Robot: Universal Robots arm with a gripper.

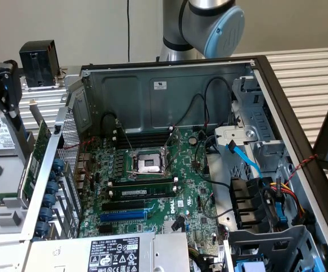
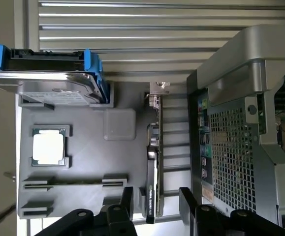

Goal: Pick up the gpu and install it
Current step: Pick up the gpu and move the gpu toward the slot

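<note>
One gpu (image 2: 152, 172) stands on edge in one gray tray (image 2: 98, 162), at nine o'clock of the computer case (image 1: 141, 96) in the exterior view. The gripper (image 2: 156, 192) has its two fingers spread, one each side of the card. The tray holds one processor chip (image 2: 47, 146) and one hard drive (image 2: 53, 91).

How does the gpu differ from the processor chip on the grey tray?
The gpu stands on edge, a dark strip; the processor chip lies flat, its square silver face up. The gpu is longer than the chip. The open fingers frame the gpu, not the chip. Both sit in the grey tray.
</note>
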